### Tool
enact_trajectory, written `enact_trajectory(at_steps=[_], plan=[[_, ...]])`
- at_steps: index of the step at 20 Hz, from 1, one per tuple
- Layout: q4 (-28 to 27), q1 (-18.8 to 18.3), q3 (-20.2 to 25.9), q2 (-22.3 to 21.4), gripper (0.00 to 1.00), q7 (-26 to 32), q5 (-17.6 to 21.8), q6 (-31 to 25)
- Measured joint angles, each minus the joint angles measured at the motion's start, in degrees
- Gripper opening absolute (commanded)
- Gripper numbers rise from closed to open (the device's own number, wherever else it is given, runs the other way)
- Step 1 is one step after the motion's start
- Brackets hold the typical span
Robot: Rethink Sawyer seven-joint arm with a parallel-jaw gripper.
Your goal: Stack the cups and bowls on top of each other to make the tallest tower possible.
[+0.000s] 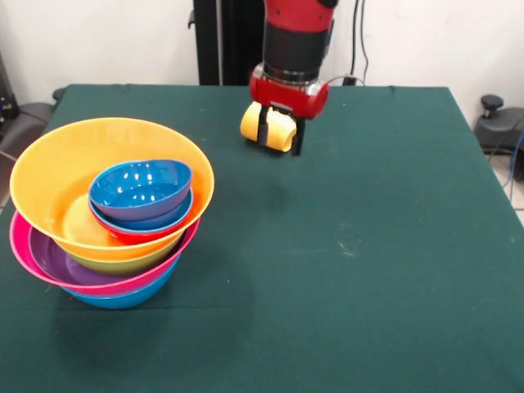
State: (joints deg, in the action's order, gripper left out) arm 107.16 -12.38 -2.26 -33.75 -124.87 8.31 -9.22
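Note:
The tower stands at the left of the table: nested bowls with a blue one at the bottom, then pink, purple, green and a large orange bowl. Inside the orange bowl sit a small red bowl and two small blue bowls, tilted. My gripper hangs above the far middle of the table, open, with a yellow-orange cup lying on its side by the black fingers. The cup is on the cloth, well right of the tower. A red cup is out of view.
The dark green table cloth covers the whole table. Its far edge runs just behind the gripper. A black pedestal and cables stand beyond it, and a black object lies off the right edge.

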Motion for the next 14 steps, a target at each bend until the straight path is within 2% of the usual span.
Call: enact_trajectory(at_steps=[4, 14], plan=[[0.0, 0.0, 0.0, -4.2, 1.00, 0.0, -0.2, -2.1], [0.1, 0.0, 0.0, -7.3, 1.00, 0.0, -0.2, -3.6]])
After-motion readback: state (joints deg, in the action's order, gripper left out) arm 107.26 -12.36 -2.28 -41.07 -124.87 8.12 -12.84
